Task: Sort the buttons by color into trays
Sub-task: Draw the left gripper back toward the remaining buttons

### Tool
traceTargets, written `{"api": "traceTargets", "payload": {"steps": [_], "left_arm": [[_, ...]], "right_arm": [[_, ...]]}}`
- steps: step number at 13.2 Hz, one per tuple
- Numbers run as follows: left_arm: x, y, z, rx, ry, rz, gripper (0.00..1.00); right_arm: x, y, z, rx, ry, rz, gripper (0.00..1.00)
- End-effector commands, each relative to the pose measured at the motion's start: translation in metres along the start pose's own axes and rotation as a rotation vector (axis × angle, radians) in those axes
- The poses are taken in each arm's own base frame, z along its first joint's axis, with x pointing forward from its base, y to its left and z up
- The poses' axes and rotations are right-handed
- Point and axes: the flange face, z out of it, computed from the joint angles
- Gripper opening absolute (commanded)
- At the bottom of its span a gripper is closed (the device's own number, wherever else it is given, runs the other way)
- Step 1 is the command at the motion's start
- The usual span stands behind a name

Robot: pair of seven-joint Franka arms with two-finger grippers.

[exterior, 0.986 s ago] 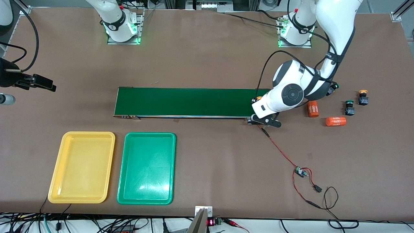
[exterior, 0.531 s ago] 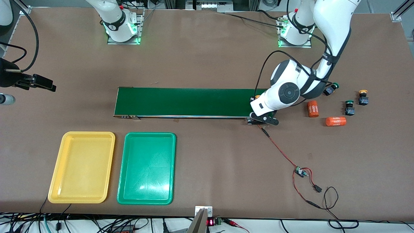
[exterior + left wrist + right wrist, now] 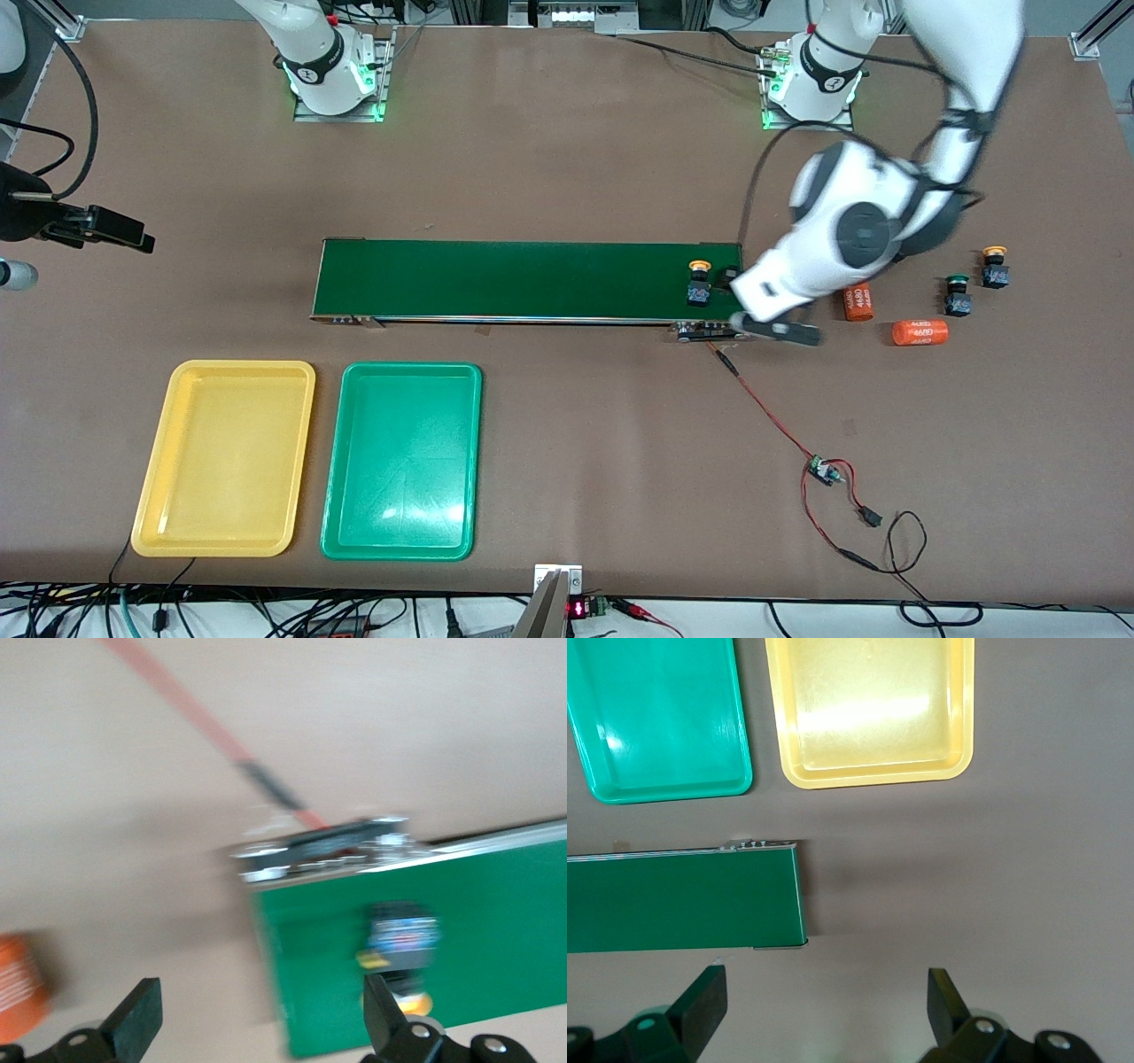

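Waiting above the counter at the right arm's end, the right end effector (image 3: 819,1014) has its fingers spread apart and empty, looking down on both trays. Nearer the front camera than the conveyor belt (image 3: 523,279) lie the yellow tray (image 3: 164,461) and, just beside it, the green tray (image 3: 341,461), neither holding anything. On the belt, at its end toward the left arm, lies one yellow-capped button (image 3: 699,283), on its side. Just past that end of the belt, the left end effector (image 3: 257,1019) hangs in the air with its fingers wide apart, gripping nothing. Farther from the belt toward the left arm's end, two orange cylinders (image 3: 858,299) lie on the counter, then a green-capped button (image 3: 957,297) and another yellow-capped button (image 3: 994,268), close together.
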Motion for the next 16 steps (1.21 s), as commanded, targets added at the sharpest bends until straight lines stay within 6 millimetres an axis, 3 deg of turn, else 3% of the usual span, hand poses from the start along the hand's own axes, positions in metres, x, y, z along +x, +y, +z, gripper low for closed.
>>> {"api": "traceTargets", "payload": {"steps": [1,5,9,10,14,16], "left_arm": [[-0.009,-0.1,-0.005,-0.015,-0.069,-0.027,1.0],[-0.028,-0.192,0.006,-0.061,-0.138,-0.119,1.0],[-0.053,-0.222,0.038,-0.011,-0.215,-0.071,1.0],[-0.056,-0.224,0.042,-0.019,-0.225,-0.022,1.0],[-0.07,-0.27,0.047,-0.069,-0.229,0.04,1.0],[-0.096,-0.287,0.064,-0.112,-0.268,0.118,1.0]], "right_arm": [[-0.001,0.0,-0.003,0.019,0.004,0.015,1.0],[-0.001,0.0,-0.002,0.02,0.001,0.015,1.0],[0.0,-0.002,-0.003,0.02,0.014,0.013,1.0],[0.002,-0.003,-0.005,0.02,0.031,0.012,1.0],[0.005,-0.008,-0.006,0.018,0.053,0.038,1.0],[0.005,-0.018,-0.006,0.004,0.056,0.022,1.0]]}}
